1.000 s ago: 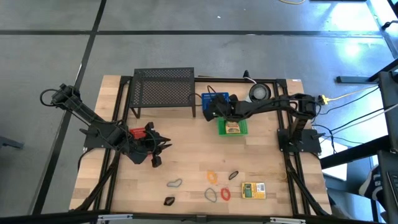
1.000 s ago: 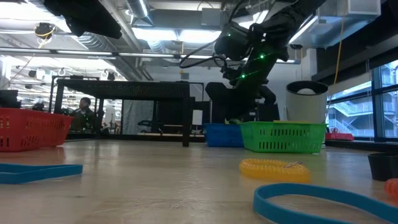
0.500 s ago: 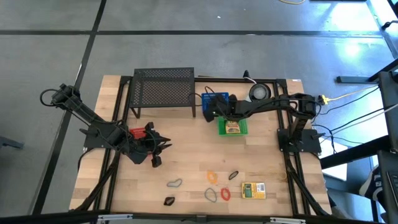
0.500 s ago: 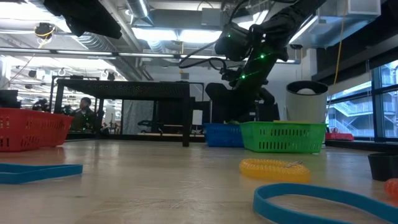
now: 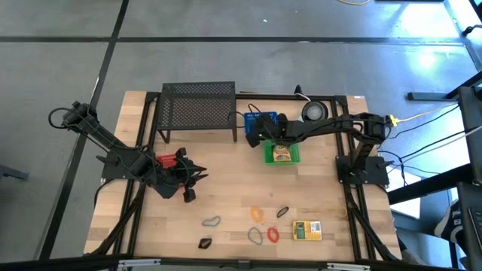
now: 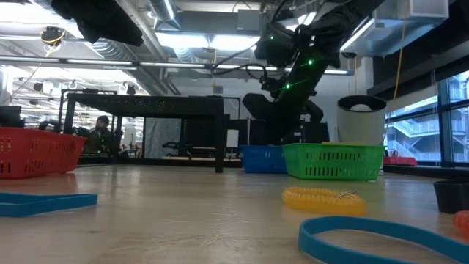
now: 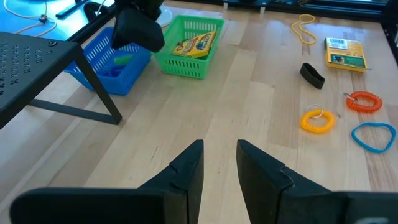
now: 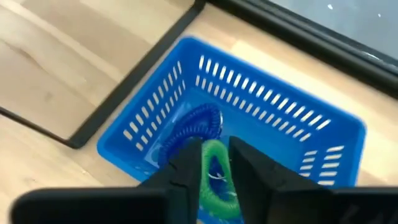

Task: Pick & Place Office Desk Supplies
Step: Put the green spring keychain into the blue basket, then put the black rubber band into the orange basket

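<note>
**Right gripper over the blue basket, having just released a green coil**

Your right gripper [image 8: 210, 167] hangs above the blue basket [image 8: 323, 134] at the back of the table, its two fingers opening after releasing a green coil loop [image 8: 214, 180] into it. A blue coil loop [image 8: 194, 127] lies inside the basket under it. Just beside the blue basket sits the green basket [image 5: 282, 153], which holds a yellow box [image 7: 193, 45]. The black mesh shelf [image 5: 198, 105] stands on the basket's other side, one of its legs close to the basket wall.

Your left gripper [image 7: 217, 163] waits near the red basket [image 5: 166, 161], fingers slightly apart and holding nothing. Loose items lie on the front of the table: a yellow coil [image 7: 318, 120], an orange coil [image 7: 363, 101], a blue loop [image 7: 373, 136], a black clip [image 7: 312, 75], a tan rubber band [image 7: 304, 26] and a small yellow-green box [image 5: 306, 229].
</note>
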